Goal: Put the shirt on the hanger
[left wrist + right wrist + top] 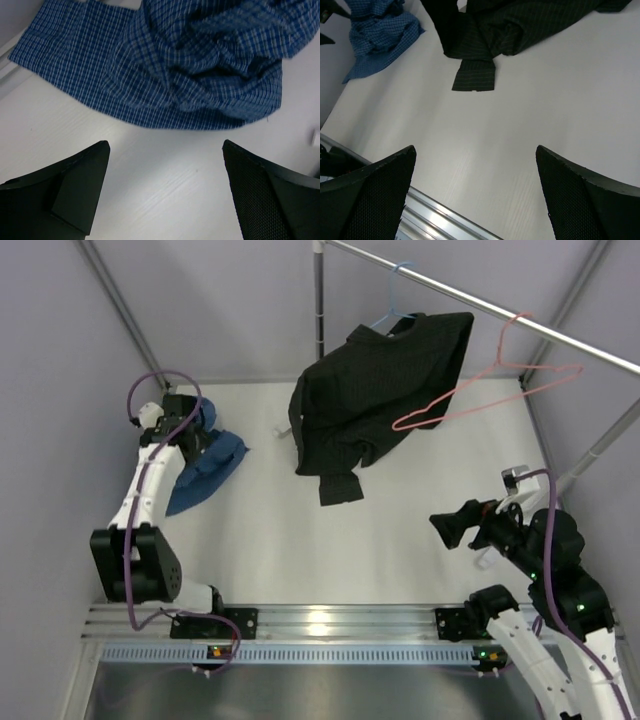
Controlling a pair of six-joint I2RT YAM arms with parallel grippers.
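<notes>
The blue checked shirt [210,470] lies crumpled on the table at the left; it fills the top of the left wrist view [190,65] and shows at the top left of the right wrist view [377,35]. The pink hanger [480,395] hangs empty on the rail at the right. My left gripper [205,435] is open and empty, hovering just over the shirt's near edge, its fingertips [95,165] above bare table. My right gripper [450,528] is open and empty, raised at the right, far from the shirt.
A black long-sleeved shirt [375,390] hangs on a light blue hanger [395,295] from the metal rail [480,305], its sleeve [475,75] reaching the table. A vertical pole [318,300] stands behind. An aluminium rail [320,625] runs along the near edge.
</notes>
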